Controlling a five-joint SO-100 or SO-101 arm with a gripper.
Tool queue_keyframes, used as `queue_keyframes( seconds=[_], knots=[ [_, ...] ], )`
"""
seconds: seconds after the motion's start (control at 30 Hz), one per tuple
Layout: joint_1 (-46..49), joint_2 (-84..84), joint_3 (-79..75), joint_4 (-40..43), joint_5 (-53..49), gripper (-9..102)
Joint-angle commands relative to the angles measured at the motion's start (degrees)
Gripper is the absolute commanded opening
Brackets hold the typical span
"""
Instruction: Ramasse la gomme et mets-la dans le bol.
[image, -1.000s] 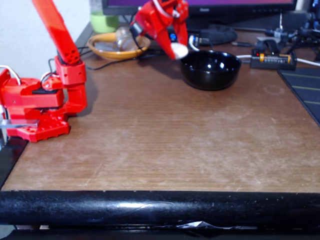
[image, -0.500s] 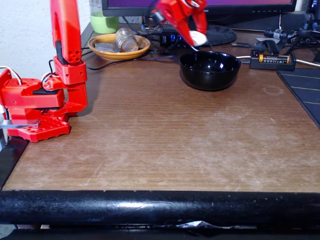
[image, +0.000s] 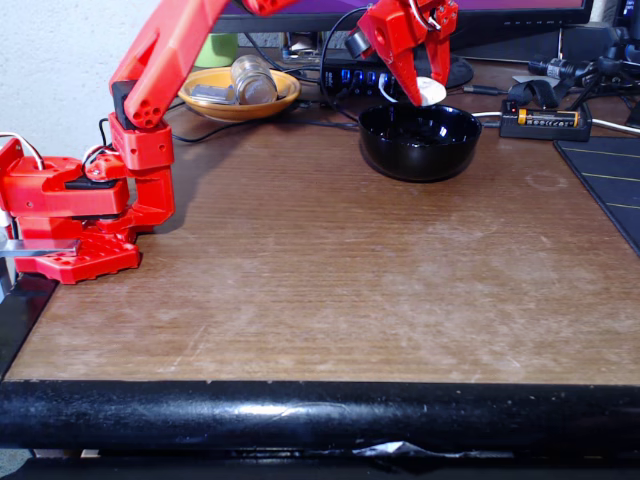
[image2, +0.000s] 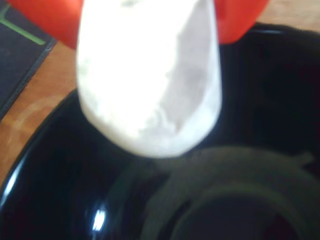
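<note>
Behind the table's black bowl (image: 420, 140), an orange dish (image: 238, 95); tool (image: 428, 88) pinches eraser (image2: 150, 80) above.

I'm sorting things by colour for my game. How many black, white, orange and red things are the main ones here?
Black: 1, the bowl
White: 1, the eraser held in the tool above the bowl
Orange: 1, the shallow dish with a glass jar in it
Red: 1, the robot arm
Total: 4
</note>
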Motion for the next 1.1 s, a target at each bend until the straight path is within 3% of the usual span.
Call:
queue_keyframes(
  seconds=[0.0, 0.13, 0.4, 0.47, 0.57, 0.6, 0.7, 1.07],
  knots=[
    [-1.1, -9.7, -28.8, 9.1, -1.5, -4],
    [-0.6, -12.8, -29.5, 9.1, -2.3, -1],
    [-0.2, -12.7, -26.2, 7.7, -3.1, 15],
    [-0.4, -12.7, -25.6, 7.8, -3.9, 25],
    [-0.1, -12.3, -24.3, 7.2, -4.2, 28],
    [-0.1, -12.3, -24.2, 7.2, -4.8, 26],
    [0.2, -10.1, -21.1, 6.4, -4.5, -6],
    [2.5, 7.2, -12.9, 10.0, -3.3, -6]
  ],
)
